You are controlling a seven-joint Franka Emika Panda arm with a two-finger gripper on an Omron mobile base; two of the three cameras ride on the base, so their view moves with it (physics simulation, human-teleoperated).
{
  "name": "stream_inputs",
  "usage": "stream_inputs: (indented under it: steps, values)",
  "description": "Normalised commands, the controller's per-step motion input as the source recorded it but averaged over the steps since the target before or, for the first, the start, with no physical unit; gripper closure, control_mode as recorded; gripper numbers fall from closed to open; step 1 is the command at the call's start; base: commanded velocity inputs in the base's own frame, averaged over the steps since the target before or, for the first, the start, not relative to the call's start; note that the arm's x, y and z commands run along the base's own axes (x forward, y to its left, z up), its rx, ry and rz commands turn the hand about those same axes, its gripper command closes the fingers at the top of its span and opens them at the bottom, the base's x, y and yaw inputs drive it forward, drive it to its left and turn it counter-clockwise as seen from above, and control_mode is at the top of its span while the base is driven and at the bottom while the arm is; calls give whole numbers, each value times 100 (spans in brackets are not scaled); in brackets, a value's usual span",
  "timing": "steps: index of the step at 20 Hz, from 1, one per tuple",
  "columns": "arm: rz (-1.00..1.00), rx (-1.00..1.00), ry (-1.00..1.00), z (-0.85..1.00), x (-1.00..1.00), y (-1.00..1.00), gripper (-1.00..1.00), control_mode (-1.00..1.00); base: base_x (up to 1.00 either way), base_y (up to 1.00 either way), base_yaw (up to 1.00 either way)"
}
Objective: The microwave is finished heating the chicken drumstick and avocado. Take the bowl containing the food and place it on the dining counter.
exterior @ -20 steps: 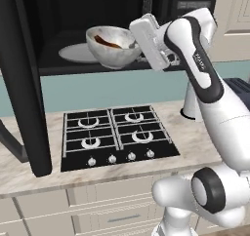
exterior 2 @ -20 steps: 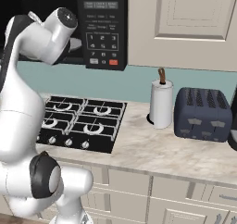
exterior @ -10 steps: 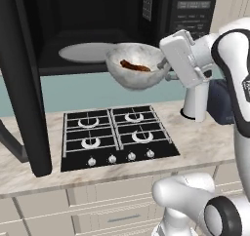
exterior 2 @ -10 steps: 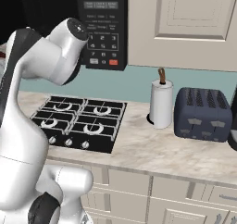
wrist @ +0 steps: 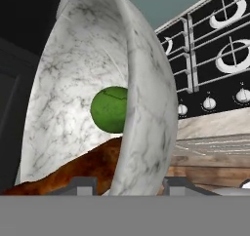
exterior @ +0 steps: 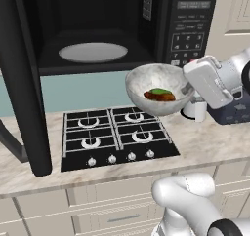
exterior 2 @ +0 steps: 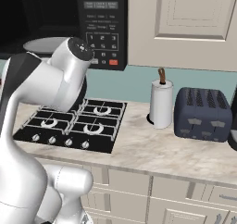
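The white-grey marbled bowl (exterior: 157, 88) hangs in the air above the hob's back right burners, outside the open microwave (exterior: 97, 30). In it lie the green avocado (exterior: 160, 91) and the reddish-brown chicken drumstick (exterior: 161, 97). My gripper (exterior: 188, 87) is shut on the bowl's right rim. In the hand view the bowl's rim (wrist: 146, 108) runs between my fingertips (wrist: 80, 183), with the avocado (wrist: 110, 109) and drumstick (wrist: 88, 169) inside; the gripper (wrist: 129, 185) clamps the wall. The dining counter is out of view.
The microwave's door (exterior: 22, 84) stands swung open at the left, and the pale turntable plate (exterior: 93, 52) lies bare inside. A black gas hob (exterior: 117, 135) sits below. A paper towel roll (exterior 2: 161, 102) and dark toaster (exterior 2: 203, 114) stand to the right.
The arm has drawn the bowl out of the microwave, rightward and downward, to above the hob. The grip has stayed the same.
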Motion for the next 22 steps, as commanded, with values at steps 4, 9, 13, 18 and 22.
stream_inputs:
  steps: [4, 9, 13, 18, 22]
  values:
    - [0, 0, 0, 0, 0, 0, 100, -100, 0, 0, 0]
    - [0, 0, 0, 0, 0, 0, 100, -100, 0, 0, 0]
    - [0, 0, 0, 0, 0, 0, 100, -100, 0, 0, 0]
    - [0, 0, 0, 0, 0, -2, 100, -100, 0, 0, 0]
    - [0, 0, 0, 0, 0, -7, 100, 100, 0, -44, 4]
